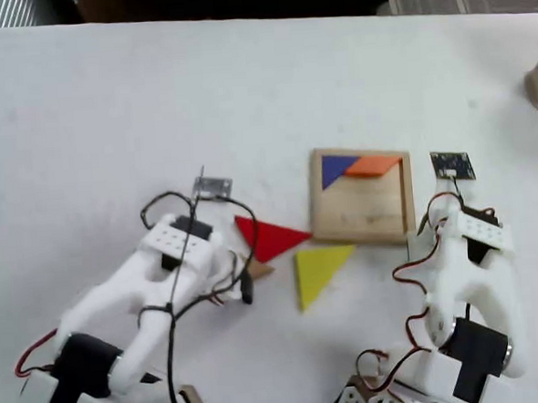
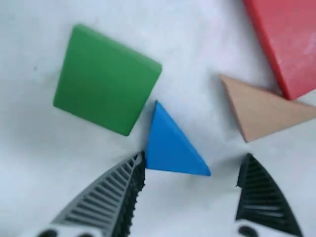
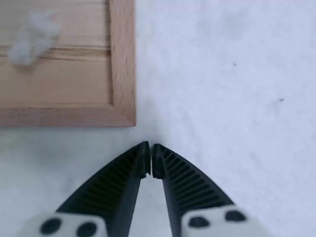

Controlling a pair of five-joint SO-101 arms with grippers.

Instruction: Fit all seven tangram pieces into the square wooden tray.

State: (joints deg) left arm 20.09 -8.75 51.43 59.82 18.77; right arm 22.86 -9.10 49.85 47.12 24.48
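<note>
The left tool [image 2: 193, 159] hung low over the white bench [image 1: 108, 111] with its fingers apart. A small blue triangle [image 2: 170, 145] lay between them. One finger [image 2: 126, 190] sat right at the triangle's corner and the other finger [image 2: 259, 190] stood clear of it. A green square [image 2: 106, 79] lay just beside the small blue triangle, and a tan triangle [image 2: 261, 111] was near it on the other side, touching the edge of a red triangle [image 2: 286, 44]. From the high view, a yellow triangle [image 1: 317, 270] lay on the bench just in front of the red triangle and the wooden tray [image 1: 362, 223]. A dark blue piece [image 1: 337, 167] and an orange piece [image 1: 375, 165] sat side by side along the tray's far edge. The right tool [image 3: 150, 160] hung over the bench just off one corner of the tray, with its fingers closed together on nothing.
</note>
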